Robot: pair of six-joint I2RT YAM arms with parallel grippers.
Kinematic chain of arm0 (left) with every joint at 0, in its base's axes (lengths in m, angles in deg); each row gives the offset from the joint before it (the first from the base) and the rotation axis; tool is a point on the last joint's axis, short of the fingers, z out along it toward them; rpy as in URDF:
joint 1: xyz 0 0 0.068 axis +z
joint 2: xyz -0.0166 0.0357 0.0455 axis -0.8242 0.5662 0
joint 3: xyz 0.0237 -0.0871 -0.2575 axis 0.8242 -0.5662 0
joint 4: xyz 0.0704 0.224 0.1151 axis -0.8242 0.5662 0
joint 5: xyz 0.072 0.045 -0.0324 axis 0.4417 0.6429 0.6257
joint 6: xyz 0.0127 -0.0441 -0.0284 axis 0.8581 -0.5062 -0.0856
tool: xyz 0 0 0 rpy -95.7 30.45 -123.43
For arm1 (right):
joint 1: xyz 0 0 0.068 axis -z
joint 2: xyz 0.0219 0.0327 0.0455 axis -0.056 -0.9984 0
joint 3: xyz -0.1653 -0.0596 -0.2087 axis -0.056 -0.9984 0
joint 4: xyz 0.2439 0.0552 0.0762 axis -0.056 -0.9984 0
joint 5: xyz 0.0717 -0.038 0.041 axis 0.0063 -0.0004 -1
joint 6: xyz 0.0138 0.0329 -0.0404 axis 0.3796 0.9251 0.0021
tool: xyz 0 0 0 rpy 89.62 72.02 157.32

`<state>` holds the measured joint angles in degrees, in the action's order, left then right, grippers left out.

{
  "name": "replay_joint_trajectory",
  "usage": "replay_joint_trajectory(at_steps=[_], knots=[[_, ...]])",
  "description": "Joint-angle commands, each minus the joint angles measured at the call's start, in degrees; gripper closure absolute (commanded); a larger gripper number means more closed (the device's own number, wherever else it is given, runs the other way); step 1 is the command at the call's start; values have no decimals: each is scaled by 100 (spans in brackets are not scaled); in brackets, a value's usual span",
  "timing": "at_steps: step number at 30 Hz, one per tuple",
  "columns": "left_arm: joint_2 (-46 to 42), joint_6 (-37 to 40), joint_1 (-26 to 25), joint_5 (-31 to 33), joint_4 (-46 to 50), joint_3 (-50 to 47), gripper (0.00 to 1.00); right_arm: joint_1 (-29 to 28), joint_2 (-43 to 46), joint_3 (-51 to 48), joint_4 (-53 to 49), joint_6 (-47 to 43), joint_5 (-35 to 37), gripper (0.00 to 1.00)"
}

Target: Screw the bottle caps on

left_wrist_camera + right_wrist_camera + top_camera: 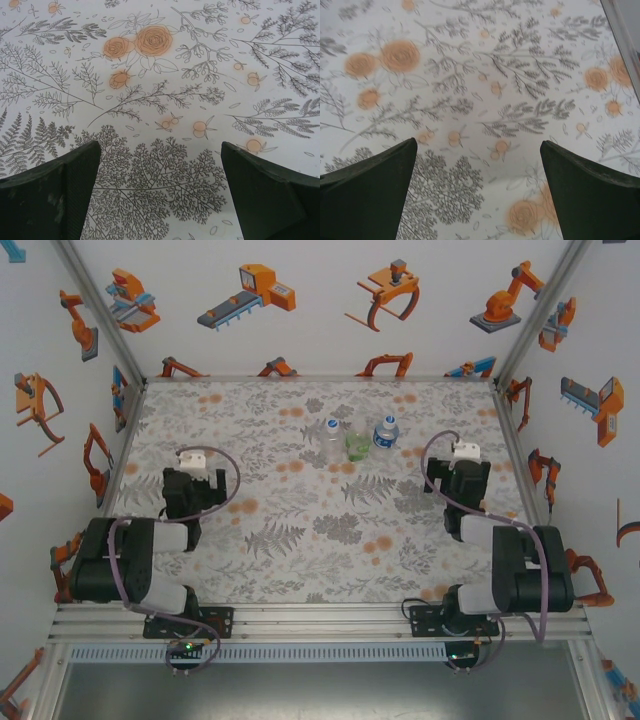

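Observation:
Three small bottles stand in a row at the middle back of the table: a plain clear one (331, 443), a green-tinted one (357, 447) and one with a blue label (385, 437). Small pale tops, which may be bottle caps, sit on the clear bottle (332, 425) and on the blue-label bottle (388, 421); they are too small to tell how they sit. My left gripper (190, 480) (160, 167) hangs open over bare cloth, well left of the bottles. My right gripper (460, 475) (479, 162) is open over bare cloth to their right. Nothing lies between either pair of fingers.
A flower-and-fern print cloth (300, 530) covers the table. White walls with orange robot pictures and metal frame posts (515, 445) close it in on three sides. A metal rail (625, 35) runs near the right gripper.

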<state>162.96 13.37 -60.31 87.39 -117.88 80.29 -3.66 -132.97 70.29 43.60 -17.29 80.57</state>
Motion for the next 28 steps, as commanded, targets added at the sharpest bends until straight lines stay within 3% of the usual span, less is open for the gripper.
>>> replay_joint_trajectory(at_steps=[1,3,7,12,28], knots=[[360,-263,74,-263,-968,-18,3,53,-471,-173,1082,88,-502,1],[143,-275,111,-352,-219,197,3,67,-688,-139,1206,79,-518,1],[208,-435,366,-770,341,537,3,156,-756,-47,1099,228,-529,1],[241,-514,401,-656,395,596,3,159,-752,-50,1092,405,-41,1],[238,-556,418,-664,422,611,3,155,-752,-42,1074,380,-79,1]])
